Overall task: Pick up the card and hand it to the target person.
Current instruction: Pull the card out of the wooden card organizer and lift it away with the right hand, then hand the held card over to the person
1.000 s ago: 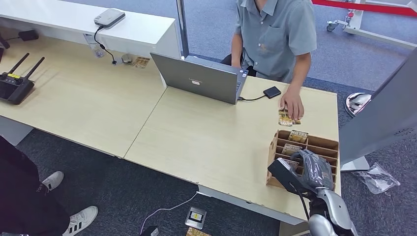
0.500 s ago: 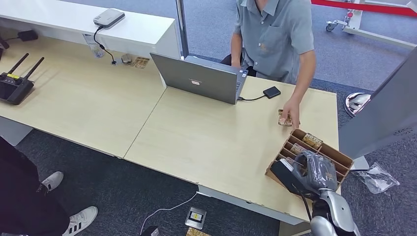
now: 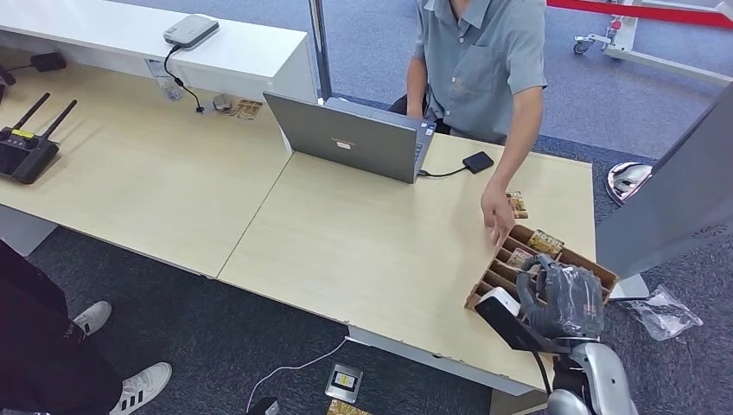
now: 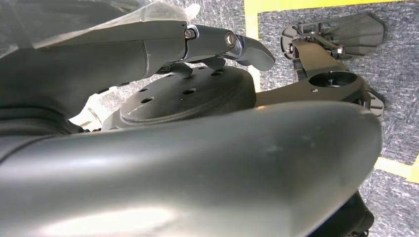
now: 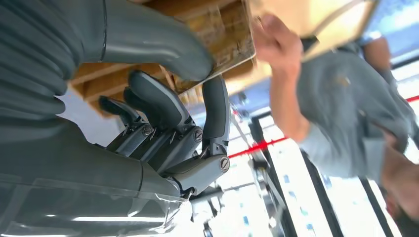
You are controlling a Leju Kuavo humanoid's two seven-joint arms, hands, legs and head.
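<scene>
My right robot hand is hovering over the rack on the bench, pinching a card; left robot hand is hanging, grip unclear.

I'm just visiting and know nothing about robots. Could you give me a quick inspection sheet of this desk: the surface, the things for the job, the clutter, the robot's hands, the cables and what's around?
Surface: light wood desk, joined to a second desk on the left.
Job's things: wooden card rack at the desk's right end, turned askew, cards in its slots; one card lies flat beside it; the person's hand touches the rack's corner.
Clutter: laptop, small black box, router, grey device on the white counter.
Hands: right robot hand over the rack, thumb and a finger pinching a card; left robot hand hangs over the floor, holding nothing.
Cables: black lead from laptop to box; white cable on the floor.
Surroundings: seated person, grey carpet, someone's white shoes.
</scene>
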